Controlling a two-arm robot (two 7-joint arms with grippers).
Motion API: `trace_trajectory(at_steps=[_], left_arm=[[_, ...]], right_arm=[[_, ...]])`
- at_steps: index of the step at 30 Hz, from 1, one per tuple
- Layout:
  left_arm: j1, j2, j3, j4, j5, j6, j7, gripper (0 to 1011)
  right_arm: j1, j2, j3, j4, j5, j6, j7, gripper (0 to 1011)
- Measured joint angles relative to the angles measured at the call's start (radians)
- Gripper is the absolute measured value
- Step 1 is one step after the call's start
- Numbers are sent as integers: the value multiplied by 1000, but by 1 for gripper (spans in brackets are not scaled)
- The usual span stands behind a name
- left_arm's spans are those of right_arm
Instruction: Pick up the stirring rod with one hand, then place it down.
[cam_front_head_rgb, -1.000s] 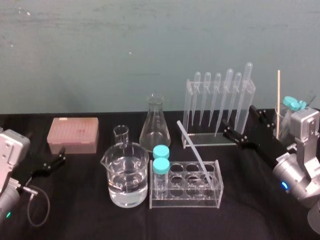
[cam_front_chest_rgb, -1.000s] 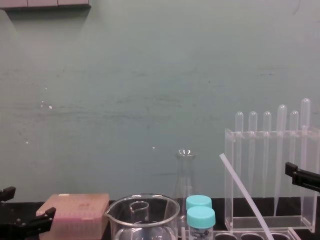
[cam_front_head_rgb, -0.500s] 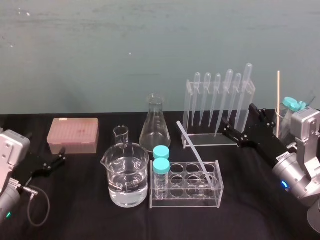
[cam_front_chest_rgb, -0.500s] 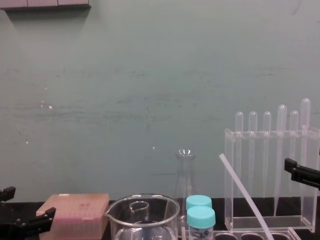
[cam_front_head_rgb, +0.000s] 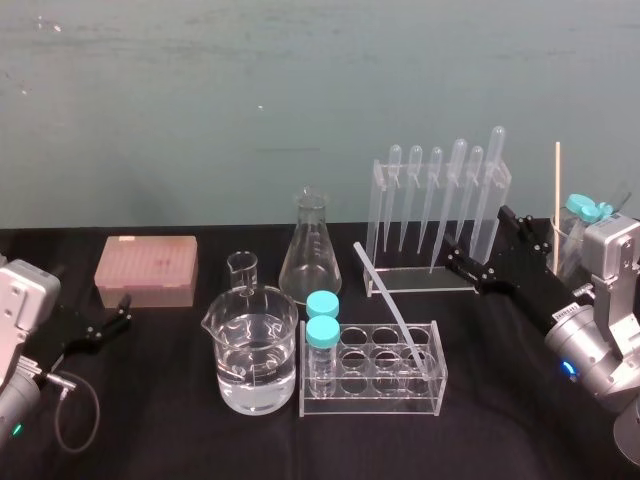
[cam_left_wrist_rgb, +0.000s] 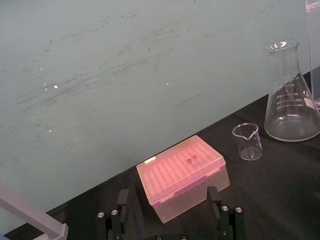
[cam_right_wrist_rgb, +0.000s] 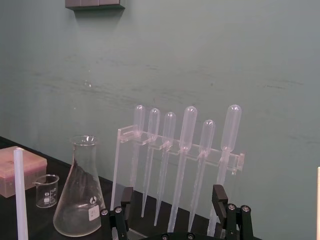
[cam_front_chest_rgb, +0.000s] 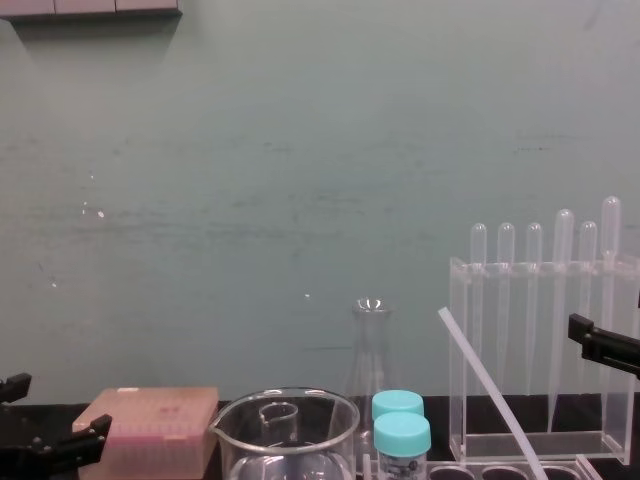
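**Black-clothed surface (cam_front_head_rgb: 160, 430) under a scuffed teal wall, glassware set out**

At far left the left tool (cam_front_head_rgb: 122, 311), a black angular gripper, sits low with its fingers spread wide, just beside a pink lidded plastic box (cam_front_head_rgb: 146, 270). A small glass beaker (cam_front_head_rgb: 242, 272) stands behind a large glass beaker (cam_front_head_rgb: 252, 350) part-filled with clear liquid. The clear conical flask (cam_front_head_rgb: 309, 250) bears printed scale marks, too small to read. Two teal-capped vials (cam_front_head_rgb: 322, 320) sit at the left end of a clear rack (cam_front_head_rgb: 370, 402) of round wells. The long, thin, translucent-white stirring rod (cam_front_head_rgb: 388, 298) leans in a right-hand well, its top tilted left. To its right and apart from it, the right tool (cam_front_head_rgb: 487, 245) hovers with fingers parted, gripping nothing, in front of a clear stand (cam_front_head_rgb: 378, 180) holding six bulb-topped pipettes (cam_front_head_rgb: 457, 195).
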Motion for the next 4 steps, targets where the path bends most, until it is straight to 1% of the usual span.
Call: trace_trajectory(at_steps=[4], left_arm=[[0,0,0,0,0,0,0,1000]], right_arm=[[0,0,0,0,0,-1,0,1000]])
